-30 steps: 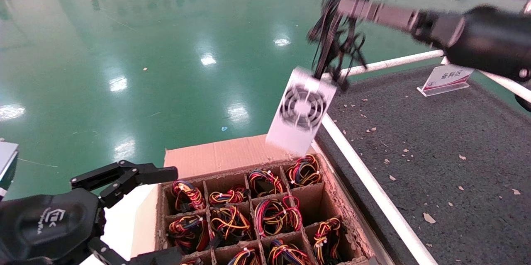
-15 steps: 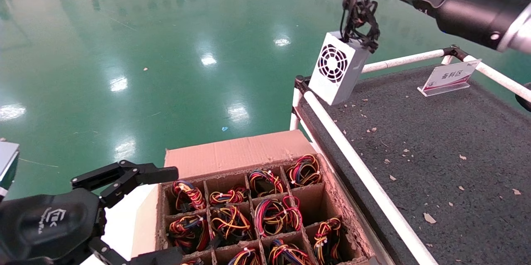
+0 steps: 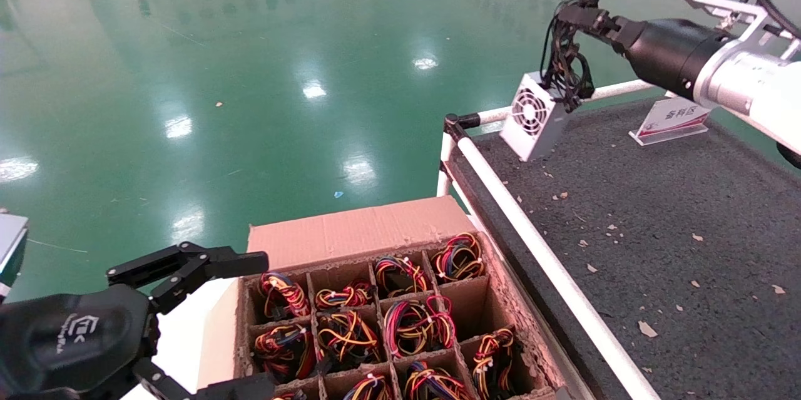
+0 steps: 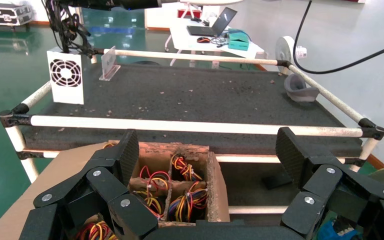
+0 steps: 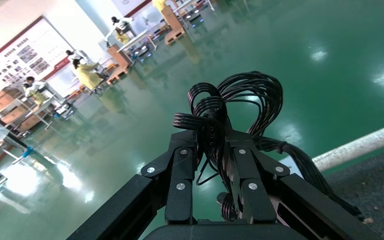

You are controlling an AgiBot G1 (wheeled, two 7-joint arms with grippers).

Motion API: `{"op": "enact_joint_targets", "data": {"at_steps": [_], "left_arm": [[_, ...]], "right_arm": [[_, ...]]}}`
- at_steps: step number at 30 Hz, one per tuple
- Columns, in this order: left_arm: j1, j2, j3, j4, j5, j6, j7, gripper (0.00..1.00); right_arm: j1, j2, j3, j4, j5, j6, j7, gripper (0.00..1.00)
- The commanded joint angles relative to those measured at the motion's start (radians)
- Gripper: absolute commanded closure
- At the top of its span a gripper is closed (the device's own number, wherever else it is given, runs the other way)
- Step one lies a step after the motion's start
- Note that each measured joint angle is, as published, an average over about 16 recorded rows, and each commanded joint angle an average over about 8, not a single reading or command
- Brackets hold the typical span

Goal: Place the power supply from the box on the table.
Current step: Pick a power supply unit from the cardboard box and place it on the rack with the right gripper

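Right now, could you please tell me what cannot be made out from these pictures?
- Power supply underside: whether it touches the table; head and left wrist views cannot settle it.
- Power supply body: right wrist view, hidden behind right gripper and black cables.
- Box near cells: head view, cut off by the edge.
- Left gripper: idle above the box.

The power supply looks like pale, matt sheet metal with a punched fan grille, its cables sheathed in glossy black plastic — the right tool clamped on them is matt black with small bright screw heads. The box is dull brown corrugated cardboard, fuzzy and frayed along the cut edges of its grid. The surface is dark grey, coarse and gritty, edged by smooth white pipe rails — beyond it the floor is green and mirror-glossy.
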State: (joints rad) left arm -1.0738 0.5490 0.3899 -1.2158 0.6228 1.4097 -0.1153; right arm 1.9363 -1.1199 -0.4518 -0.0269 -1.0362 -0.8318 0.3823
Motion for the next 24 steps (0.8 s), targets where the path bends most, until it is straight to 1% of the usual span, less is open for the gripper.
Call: {"op": "enact_joint_targets", "data": {"at_steps": [1, 7, 12, 17, 24], "left_arm": [[0.000, 0.000, 0.000, 0.000, 0.000, 0.000, 0.000, 0.00], [0.000, 0.000, 0.000, 0.000, 0.000, 0.000, 0.000, 0.00], [0.000, 0.000, 0.000, 0.000, 0.000, 0.000, 0.000, 0.00], [0.000, 0.000, 0.000, 0.000, 0.000, 0.000, 0.000, 0.00], [0.000, 0.000, 0.000, 0.000, 0.000, 0.000, 0.000, 0.00]], "right_arm": [[-0.007, -0.006, 0.001, 0.000, 0.002, 0.021, -0.001, 1.00], [-0.037, -0.038, -0.002, 0.004, -0.003, 0.068, -0.005, 1.00], [-0.065, -0.072, -0.008, 0.010, -0.012, 0.081, -0.010, 1.00], [-0.088, -0.097, -0.013, 0.017, -0.019, 0.063, -0.010, 1.00], [-0.106, -0.111, -0.019, 0.028, -0.028, 0.005, -0.008, 1.00]]}}
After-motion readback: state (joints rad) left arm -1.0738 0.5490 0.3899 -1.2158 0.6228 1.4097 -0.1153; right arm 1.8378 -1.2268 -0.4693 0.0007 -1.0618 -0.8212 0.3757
